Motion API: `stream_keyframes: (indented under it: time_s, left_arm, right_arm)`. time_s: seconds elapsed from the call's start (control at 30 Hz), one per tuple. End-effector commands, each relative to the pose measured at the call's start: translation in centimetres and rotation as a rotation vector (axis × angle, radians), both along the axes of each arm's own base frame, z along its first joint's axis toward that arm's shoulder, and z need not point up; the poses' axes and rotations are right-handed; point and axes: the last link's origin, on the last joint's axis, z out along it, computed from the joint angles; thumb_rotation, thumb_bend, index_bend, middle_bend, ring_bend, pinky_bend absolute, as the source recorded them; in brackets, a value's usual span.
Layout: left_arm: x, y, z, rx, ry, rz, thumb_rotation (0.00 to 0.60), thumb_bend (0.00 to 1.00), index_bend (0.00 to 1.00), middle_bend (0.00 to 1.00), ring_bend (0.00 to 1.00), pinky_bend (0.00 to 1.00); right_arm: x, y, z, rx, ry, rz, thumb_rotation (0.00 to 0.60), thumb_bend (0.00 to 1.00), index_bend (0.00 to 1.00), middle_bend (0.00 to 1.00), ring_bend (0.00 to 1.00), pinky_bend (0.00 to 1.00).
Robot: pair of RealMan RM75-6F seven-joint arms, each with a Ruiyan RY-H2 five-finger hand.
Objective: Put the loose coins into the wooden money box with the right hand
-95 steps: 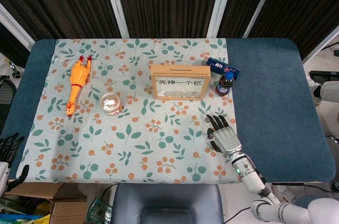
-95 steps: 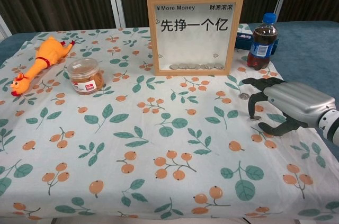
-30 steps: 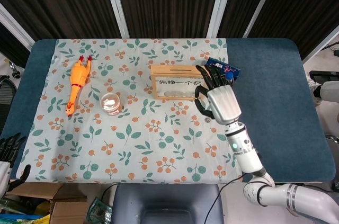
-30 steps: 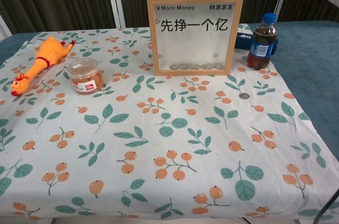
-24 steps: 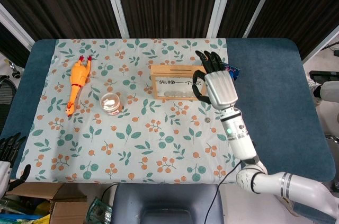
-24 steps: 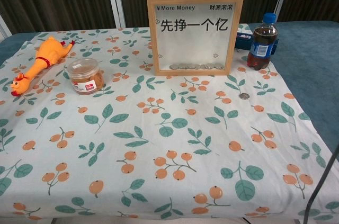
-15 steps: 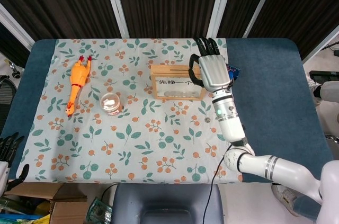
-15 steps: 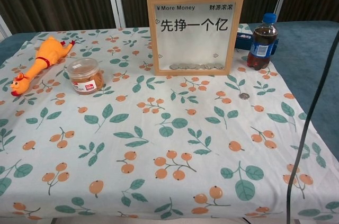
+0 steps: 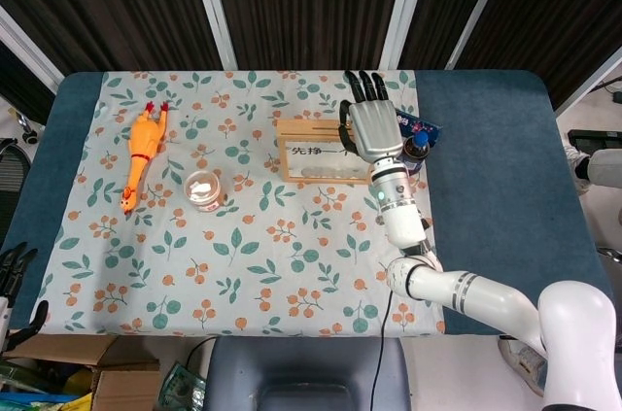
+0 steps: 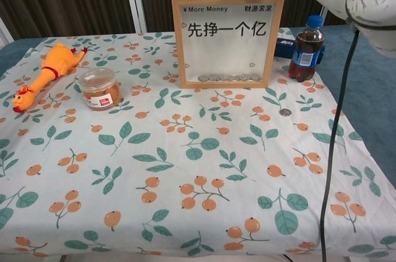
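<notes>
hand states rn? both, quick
Left hand: at the frame's edge off the table, holds nothing, fingers apart, open.
Right hand: raised over the wooden money box; cannot tell whether it holds a coin.

The cloth in front of the money box [image 10: 228,38] lies open, with one coin [image 10: 285,113] on it. A bottle [image 10: 305,49] stands just right of the box; a jar [image 10: 99,88] and toy chicken [image 10: 46,74] sit well apart on the left. The right robot hand [image 9: 374,127] hangs over the box's right end.
</notes>
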Motion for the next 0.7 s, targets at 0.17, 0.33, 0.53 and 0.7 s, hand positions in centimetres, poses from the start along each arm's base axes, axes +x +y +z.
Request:
stream_keyframes:
  time_s: [0.17, 0.33, 0.53, 0.7]
  left_arm:
    - [0.0, 0.0, 0.0, 0.002, 0.000, 0.002, 0.600, 0.44, 0.00, 0.00, 0.00, 0.00]
    - [0.0, 0.0, 0.0, 0.000, 0.001, 0.002, 0.600, 0.44, 0.00, 0.00, 0.00, 0.00]
    - [0.0, 0.1, 0.0, -0.001, 0.002, 0.003, 0.600, 0.44, 0.00, 0.00, 0.00, 0.00]
    - [-0.1, 0.1, 0.0, -0.001, 0.002, 0.004, 0.600, 0.44, 0.00, 0.00, 0.00, 0.00]
  right_arm:
    - [-0.3, -0.3, -0.1, -0.006, 0.019, -0.013, 0.600, 0.60, 0.71, 0.18, 0.00, 0.00]
    - [-0.7, -0.6, -0.4, -0.005, 0.039, -0.030, 0.600, 0.60, 0.71, 0.18, 0.00, 0.00]
    - [-1.2, -0.8, -0.6, 0.000, 0.036, -0.045, 0.600, 0.60, 0.71, 0.18, 0.00, 0.00]
    - [-1.2, -0.8, -0.7, 0.002, 0.034, -0.042, 0.600, 0.60, 0.71, 0.18, 0.00, 0.00]
